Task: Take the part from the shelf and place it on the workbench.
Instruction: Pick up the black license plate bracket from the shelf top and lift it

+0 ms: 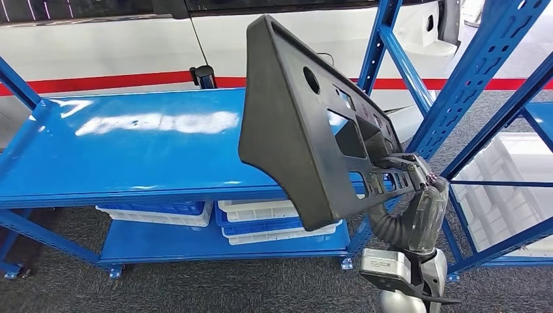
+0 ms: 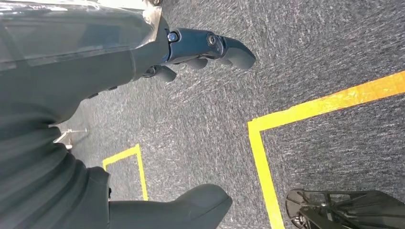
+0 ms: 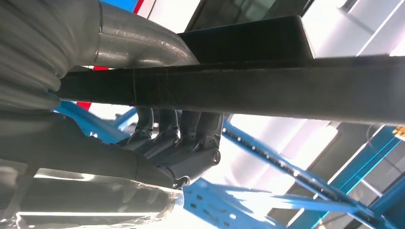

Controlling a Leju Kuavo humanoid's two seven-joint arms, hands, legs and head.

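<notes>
A large black plastic part, a panel with several cut-outs, stands tilted in the air over the right end of the blue shelf. My right hand grips its lower right edge. In the right wrist view the dark fingers curl under the part's black bar, with the thumb over it. My left hand hangs over grey carpet, its fingers open and holding nothing.
White and blue bins sit on the lower shelf. A second blue rack with white bins stands to the right. A white vehicle with a red stripe is behind. Yellow floor lines cross the carpet.
</notes>
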